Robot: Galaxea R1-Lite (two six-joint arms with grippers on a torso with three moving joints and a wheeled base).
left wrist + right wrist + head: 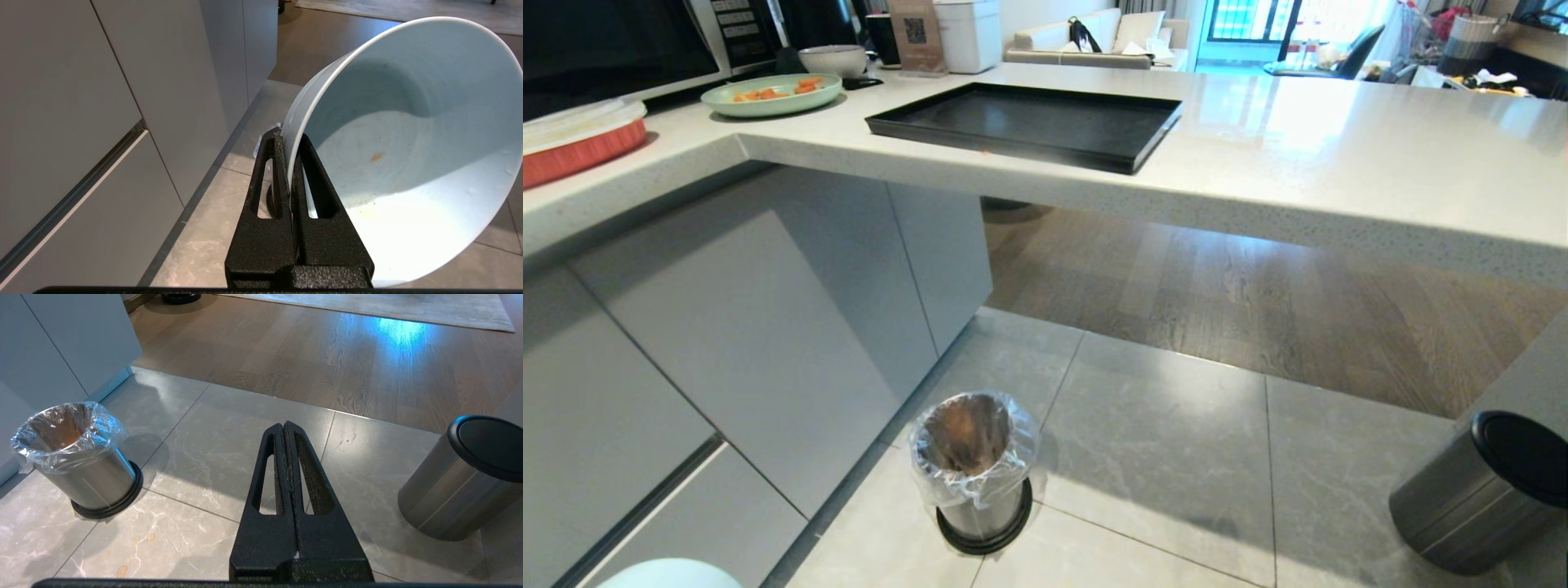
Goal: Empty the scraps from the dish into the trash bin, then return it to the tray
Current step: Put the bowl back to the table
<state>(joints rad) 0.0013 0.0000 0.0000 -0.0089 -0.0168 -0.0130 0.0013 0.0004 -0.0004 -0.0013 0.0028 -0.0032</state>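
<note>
Pinching the dish (408,143) by its rim, the left gripper (291,141) holds it tipped and emptied near the trash bin (976,469), while the tray (1025,122) waits on the counter (1339,163); the right gripper (284,430) hangs closed, empty.

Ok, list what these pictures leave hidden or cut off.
- Head view: both arms out of frame; dish cut off by the bottom edge.
- Left wrist view: trash bin almost wholly behind the left gripper and dish.
- Right wrist view: trash bin's bottom hidden by its wall and liner.
</note>
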